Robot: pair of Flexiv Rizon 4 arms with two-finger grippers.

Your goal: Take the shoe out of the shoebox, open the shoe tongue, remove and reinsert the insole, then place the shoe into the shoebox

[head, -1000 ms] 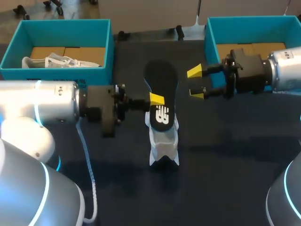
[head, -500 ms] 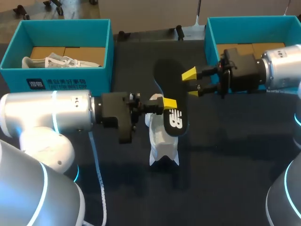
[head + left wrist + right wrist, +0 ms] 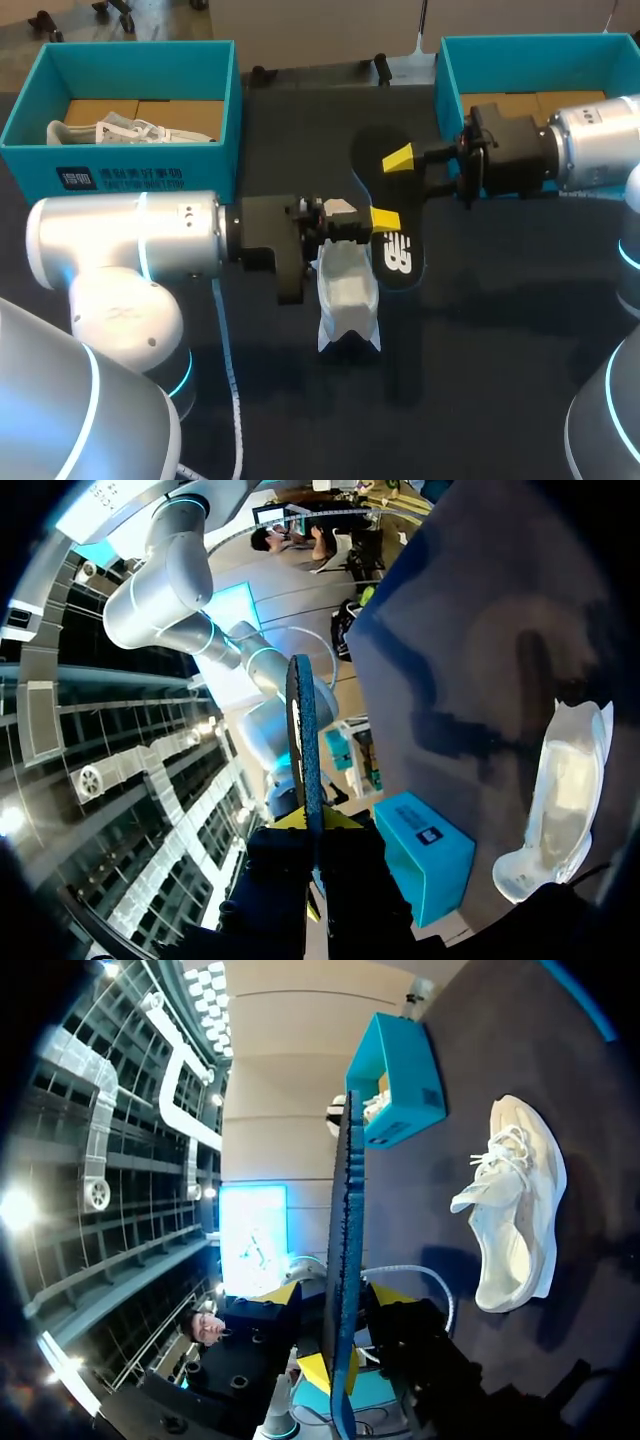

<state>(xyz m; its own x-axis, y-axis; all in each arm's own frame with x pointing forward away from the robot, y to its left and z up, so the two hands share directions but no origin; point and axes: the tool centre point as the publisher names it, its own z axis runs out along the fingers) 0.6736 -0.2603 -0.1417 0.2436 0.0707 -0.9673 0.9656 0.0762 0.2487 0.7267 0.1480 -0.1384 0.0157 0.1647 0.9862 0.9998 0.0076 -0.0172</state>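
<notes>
Black insole [image 3: 395,250], pinched by the left gripper [image 3: 312,825]; right wrist and head views show the right gripper [image 3: 335,1295] spread around it, untouching. White shoe [image 3: 345,295] on table [image 3: 500,330]; 1 teal shoebox [image 3: 150,172] holds another shoe [image 3: 110,130].

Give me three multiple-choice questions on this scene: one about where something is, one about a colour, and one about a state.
1. Where is the insole?
A. inside the shoe
B. held up in the air
C. on the floor

2. What colour are the boxes?
A. red
B. teal
C. white

3. What state is the left gripper in?
A. open
B. shut on the shoe
C. shut on the insole

Answers:
1 B: the insole is gripped clear of the shoe.
2 B: both boxes have teal walls.
3 C: the left wrist view shows the insole edge-on, pinched between its fingers.
</notes>
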